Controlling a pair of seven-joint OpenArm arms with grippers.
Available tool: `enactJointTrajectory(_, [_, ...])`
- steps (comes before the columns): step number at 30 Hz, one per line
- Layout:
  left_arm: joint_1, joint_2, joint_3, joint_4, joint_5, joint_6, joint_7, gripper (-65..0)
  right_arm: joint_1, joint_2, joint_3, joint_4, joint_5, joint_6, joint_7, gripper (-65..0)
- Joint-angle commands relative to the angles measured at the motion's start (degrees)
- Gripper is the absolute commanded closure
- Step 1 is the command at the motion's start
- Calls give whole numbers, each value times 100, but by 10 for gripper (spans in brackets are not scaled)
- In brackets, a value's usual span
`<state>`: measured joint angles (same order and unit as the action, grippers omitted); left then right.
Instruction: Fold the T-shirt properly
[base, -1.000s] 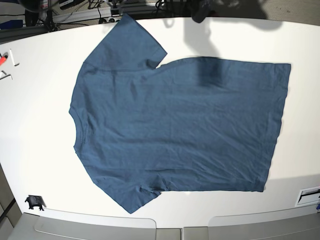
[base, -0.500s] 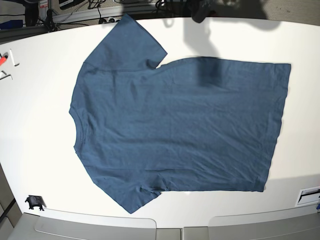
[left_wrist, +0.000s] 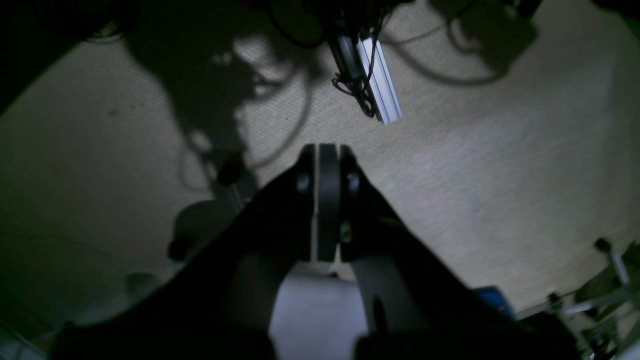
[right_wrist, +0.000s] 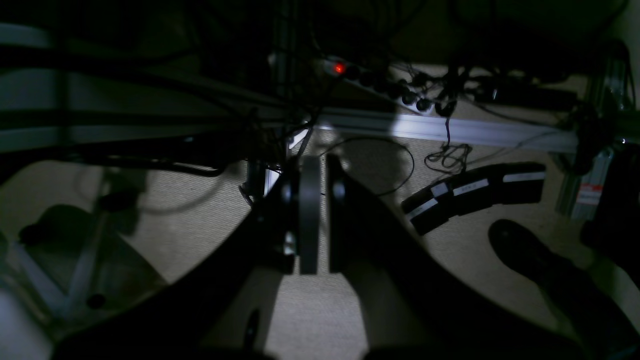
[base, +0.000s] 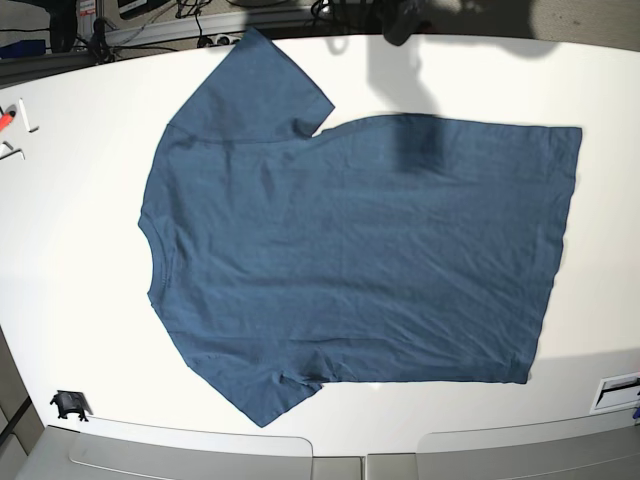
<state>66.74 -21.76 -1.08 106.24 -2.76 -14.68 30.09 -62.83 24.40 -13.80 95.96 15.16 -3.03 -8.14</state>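
Dark teal-blue short-sleeved cotton T-shirt spread flat on white surface, away from both jaws; left gripper and right gripper jaws pressed together, empty, over carpet.

Robotics lab: white worktable, aluminium framing, power strip, cables

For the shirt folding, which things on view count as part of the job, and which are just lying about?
Part of the job:
T-shirt, spread flat on the white table
left gripper, shut, holding nothing
right gripper, shut, holding nothing

Lying about:
small black clip near the table's front corner
red marker at the table's edge
power strip on the floor
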Motion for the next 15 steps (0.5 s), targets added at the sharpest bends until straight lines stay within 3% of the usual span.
enactJointTrajectory(1, [160, -63, -11, 186, -28, 4, -4, 0, -146, 57, -2, 254, -4, -2, 79, -17])
enactJointTrajectory(7, [267, -129, -195, 907, -31, -2, 380, 0, -232, 83, -2, 1464, -22, -11, -835, -17])
enactJointTrajectory(10, [282, -129, -514, 1226, -35, -203, 380, 0, -229, 85, -2, 2015, -22, -9, -1248, -17])
enactJointTrajectory(15, [280, -127, -1217, 1644, -323, -492, 378, 0, -229, 83, -2, 2583, -24, -11, -1316, -17])
